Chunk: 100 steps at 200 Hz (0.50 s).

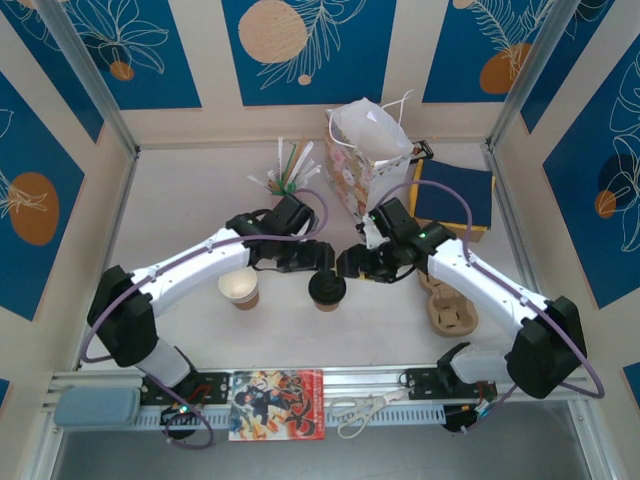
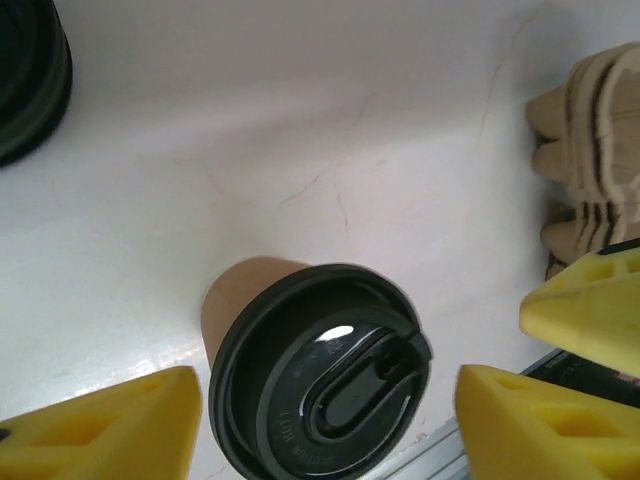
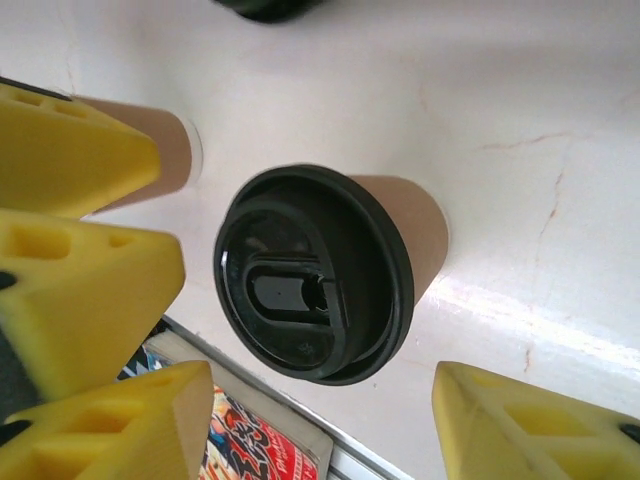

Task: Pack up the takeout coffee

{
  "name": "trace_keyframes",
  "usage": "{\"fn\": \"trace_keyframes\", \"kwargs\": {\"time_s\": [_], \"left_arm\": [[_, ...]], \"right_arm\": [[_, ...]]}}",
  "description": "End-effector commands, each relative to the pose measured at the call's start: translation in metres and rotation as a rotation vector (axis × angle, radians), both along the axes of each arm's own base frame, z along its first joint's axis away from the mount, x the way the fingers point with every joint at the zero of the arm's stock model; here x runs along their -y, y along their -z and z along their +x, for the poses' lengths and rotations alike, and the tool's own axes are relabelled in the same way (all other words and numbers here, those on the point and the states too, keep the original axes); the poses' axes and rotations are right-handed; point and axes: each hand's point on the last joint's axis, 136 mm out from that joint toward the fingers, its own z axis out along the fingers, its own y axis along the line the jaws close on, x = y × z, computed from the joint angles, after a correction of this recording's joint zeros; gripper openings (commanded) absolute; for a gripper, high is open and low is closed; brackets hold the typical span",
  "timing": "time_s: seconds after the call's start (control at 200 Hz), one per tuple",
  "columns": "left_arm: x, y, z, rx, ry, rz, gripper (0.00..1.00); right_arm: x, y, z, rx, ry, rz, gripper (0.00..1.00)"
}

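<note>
A takeout coffee cup (image 1: 327, 290), kraft-brown with a black lid pressed on, stands on the white table near the front middle. My left gripper (image 1: 318, 258) and right gripper (image 1: 352, 265) hover just behind it, tips close together. In the left wrist view the lidded cup (image 2: 320, 380) sits between my open yellow fingers (image 2: 110, 425), untouched. The right wrist view shows the same cup (image 3: 315, 275) below my open right gripper (image 3: 320, 430), with gaps on both sides. A second kraft cup (image 1: 240, 288), open with a cream inside, stands to the left.
A white patterned paper bag (image 1: 368, 150) stands open at the back, with straws (image 1: 290, 170) to its left and a blue box (image 1: 455, 195) to its right. Cardboard cup carriers (image 1: 450, 305) lie right of the cup. A magazine (image 1: 277, 405) and scissors (image 1: 365, 408) rest on the front rail.
</note>
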Motion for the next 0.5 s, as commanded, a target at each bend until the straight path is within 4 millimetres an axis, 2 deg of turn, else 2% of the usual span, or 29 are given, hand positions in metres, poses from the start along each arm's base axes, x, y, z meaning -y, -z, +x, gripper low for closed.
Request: {"fn": "trace_keyframes", "kwargs": {"time_s": [0.0,0.09,0.11,0.19,0.26,0.305,0.495], "left_arm": [[-0.008,-0.040,0.007,0.093,-0.011,-0.012,0.72],[-0.013,-0.054,0.009,0.123,-0.018,-0.004,0.74],[-0.015,-0.056,0.010,0.130,-0.020,0.003,0.78],[-0.023,-0.066,0.012,0.157,-0.030,0.024,0.86],[-0.031,-0.073,0.014,0.177,-0.040,0.042,1.00],[-0.035,-0.078,0.015,0.189,-0.042,0.045,1.00],[-0.057,-0.095,0.023,0.213,-0.054,0.035,1.00]], "right_arm": [[0.017,-0.025,0.012,0.108,0.047,-0.031,0.66],[0.031,-0.039,0.025,0.176,0.108,-0.050,0.71],[0.033,-0.041,0.028,0.189,0.120,-0.053,0.73],[0.042,-0.054,0.038,0.241,0.153,-0.053,0.78],[0.049,-0.066,0.046,0.284,0.174,-0.061,0.83],[0.054,-0.073,0.052,0.310,0.186,-0.071,0.88],[0.072,-0.103,0.079,0.381,0.251,-0.093,0.90]]}}
